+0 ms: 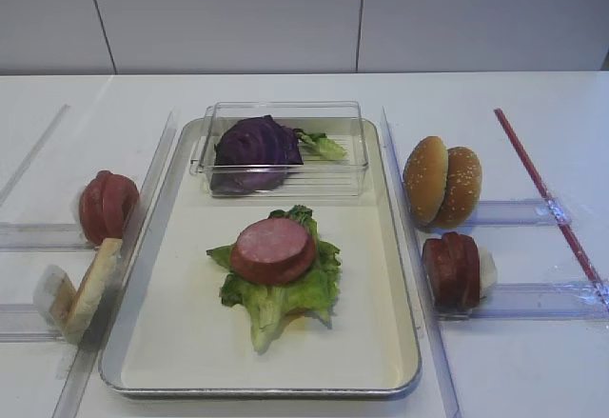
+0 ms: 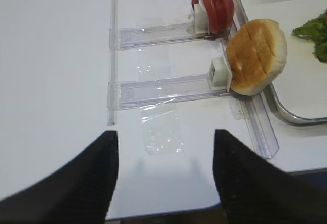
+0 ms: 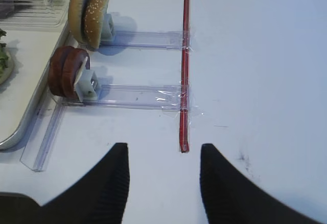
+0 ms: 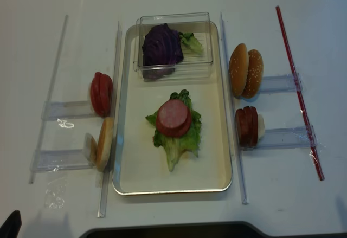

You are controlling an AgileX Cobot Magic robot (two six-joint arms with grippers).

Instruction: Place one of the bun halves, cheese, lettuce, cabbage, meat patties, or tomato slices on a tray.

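The meat patties (image 3: 69, 74) stand upright at ten o'clock from the right tool (image 3: 163, 170), whose jaws are apart and empty. They look stiff and light; grip across the flat faces.

A pink meat patty (image 1: 273, 248) lies flat on ruffled green lettuce (image 1: 283, 294) mid silver tray (image 1: 181, 342)

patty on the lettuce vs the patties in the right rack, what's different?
The patty on the lettuce lies flat on the leaf inside the tray, pink face up. The racked patties stand on edge outside the tray, pressed together, showing mostly dark reddish-brown rims. One alone, against a stack. Both are round discs of similar size.
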